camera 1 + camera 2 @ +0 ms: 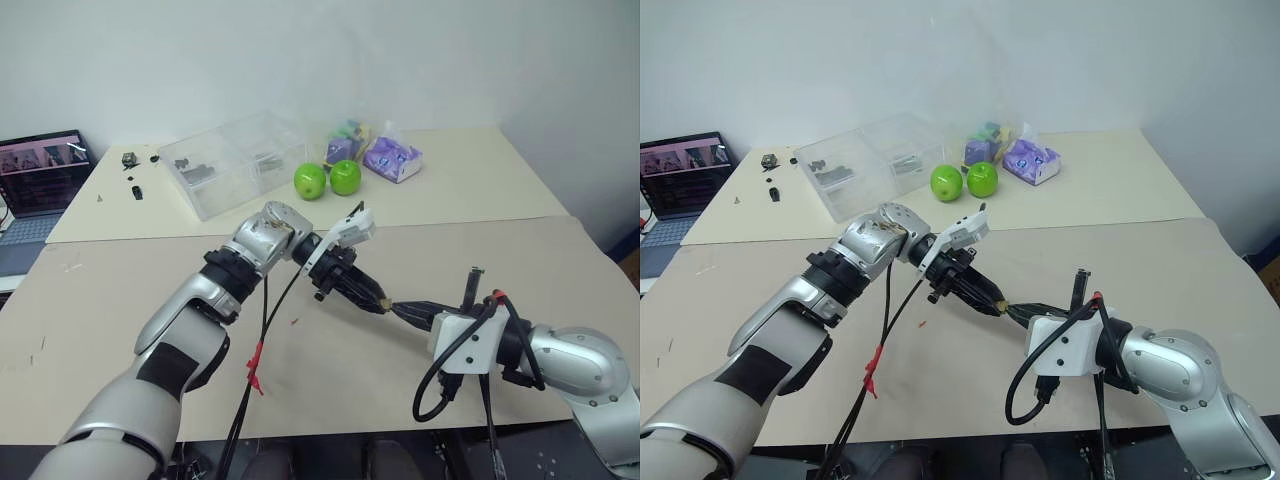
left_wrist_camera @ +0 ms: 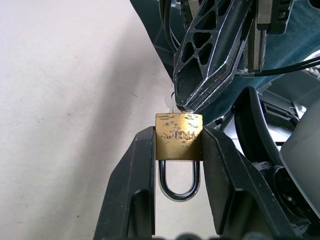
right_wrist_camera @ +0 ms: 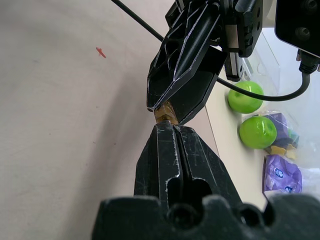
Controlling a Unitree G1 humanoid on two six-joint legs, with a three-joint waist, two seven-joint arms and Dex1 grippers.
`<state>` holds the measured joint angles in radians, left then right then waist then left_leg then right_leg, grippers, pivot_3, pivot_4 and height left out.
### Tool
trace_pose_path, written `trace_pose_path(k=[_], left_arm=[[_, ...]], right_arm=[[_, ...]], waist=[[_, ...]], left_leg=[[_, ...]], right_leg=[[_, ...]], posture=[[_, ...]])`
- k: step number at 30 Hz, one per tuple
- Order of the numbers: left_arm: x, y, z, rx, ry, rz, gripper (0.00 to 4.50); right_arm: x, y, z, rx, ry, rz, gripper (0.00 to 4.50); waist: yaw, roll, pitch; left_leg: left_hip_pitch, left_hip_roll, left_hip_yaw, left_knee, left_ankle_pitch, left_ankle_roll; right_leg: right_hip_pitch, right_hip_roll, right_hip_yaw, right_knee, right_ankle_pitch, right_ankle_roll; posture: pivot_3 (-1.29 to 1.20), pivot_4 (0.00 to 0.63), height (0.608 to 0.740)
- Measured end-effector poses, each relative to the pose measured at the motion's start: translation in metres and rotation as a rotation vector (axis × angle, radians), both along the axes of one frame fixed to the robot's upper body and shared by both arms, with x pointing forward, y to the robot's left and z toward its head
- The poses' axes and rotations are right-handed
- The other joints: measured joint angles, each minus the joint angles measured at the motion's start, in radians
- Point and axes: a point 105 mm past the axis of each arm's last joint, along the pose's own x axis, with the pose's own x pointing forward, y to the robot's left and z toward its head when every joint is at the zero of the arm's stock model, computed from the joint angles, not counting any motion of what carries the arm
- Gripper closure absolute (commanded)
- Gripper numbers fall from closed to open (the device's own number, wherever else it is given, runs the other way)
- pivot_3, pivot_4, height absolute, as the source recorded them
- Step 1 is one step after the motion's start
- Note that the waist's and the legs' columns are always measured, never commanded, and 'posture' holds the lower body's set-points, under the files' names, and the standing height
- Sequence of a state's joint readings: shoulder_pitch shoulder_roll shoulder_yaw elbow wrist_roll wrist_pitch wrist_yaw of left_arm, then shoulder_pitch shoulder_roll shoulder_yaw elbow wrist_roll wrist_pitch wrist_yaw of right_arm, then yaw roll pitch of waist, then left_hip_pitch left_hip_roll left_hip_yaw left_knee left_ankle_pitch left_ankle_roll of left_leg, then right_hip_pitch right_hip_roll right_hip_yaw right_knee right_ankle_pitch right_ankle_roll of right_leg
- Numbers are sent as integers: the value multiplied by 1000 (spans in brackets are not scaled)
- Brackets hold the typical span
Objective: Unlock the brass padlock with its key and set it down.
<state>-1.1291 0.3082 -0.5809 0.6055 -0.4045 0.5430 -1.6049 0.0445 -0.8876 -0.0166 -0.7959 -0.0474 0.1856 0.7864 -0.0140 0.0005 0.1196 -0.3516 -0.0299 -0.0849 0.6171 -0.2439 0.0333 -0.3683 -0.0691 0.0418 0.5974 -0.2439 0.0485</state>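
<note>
The brass padlock point(image 2: 178, 136) is pinched by its sides between the fingers of my left gripper point(image 2: 178, 134), with its silvery shackle point(image 2: 179, 184) pointing back toward the wrist. Both are held above the middle of the table, where the padlock point(image 1: 384, 301) shows as a small gold speck. My right gripper point(image 1: 398, 308) meets it nose to nose, its fingers point(image 2: 210, 55) pressed together at the padlock's keyhole face. A pale sliver of the key point(image 2: 171, 104) shows beside those tips. In the right wrist view the shut right gripper point(image 3: 169, 127) touches the brass body point(image 3: 165, 113).
A clear plastic box point(image 1: 235, 160), two green apples point(image 1: 310, 181), point(image 1: 346, 177) and a purple packet point(image 1: 392, 158) sit at the back of the table. A laptop point(image 1: 42, 172) stands at the far left. A small red fleck point(image 1: 293, 321) lies under the arms. Black cables point(image 1: 262, 330) hang from the left arm.
</note>
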Motion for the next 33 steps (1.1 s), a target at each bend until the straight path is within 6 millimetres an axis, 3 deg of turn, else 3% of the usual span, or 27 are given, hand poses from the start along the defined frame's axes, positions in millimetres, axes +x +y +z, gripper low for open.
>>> trace_pose_path(k=[12,21,24,26,33], left_arm=[[2,1,2,-4,-53,-13,3566],[12,-1,4,-10,-569,-135,3566],[7,2,-18,9,-569,-156,3566],[6,1,-19,6,-554,-147,3566],[9,1,-17,7,-520,-104,3566]], right_arm=[[2,1,1,35,23,-3,4494],[20,-1,11,310,265,-102,4494],[28,-2,37,387,224,-116,4494],[29,0,44,421,233,-114,4494],[30,-1,45,372,220,-129,4494]], waist=[[0,0,0],[-1,1,-1],[1,3,-2],[4,3,-2],[2,6,-4]], left_leg=[[0,0,0,0,0,0],[0,1,1,-1,0,0],[0,2,1,-1,0,0],[-1,4,0,0,0,0],[-1,4,0,0,-1,1]], right_leg=[[0,0,0,0,0,0],[0,0,1,-1,1,-2],[0,1,1,0,1,-2],[-1,4,0,0,2,-3],[-1,4,1,0,2,-3]], posture=[[0,150,740],[0,150,740],[0,150,740],[0,150,740],[0,150,740]])
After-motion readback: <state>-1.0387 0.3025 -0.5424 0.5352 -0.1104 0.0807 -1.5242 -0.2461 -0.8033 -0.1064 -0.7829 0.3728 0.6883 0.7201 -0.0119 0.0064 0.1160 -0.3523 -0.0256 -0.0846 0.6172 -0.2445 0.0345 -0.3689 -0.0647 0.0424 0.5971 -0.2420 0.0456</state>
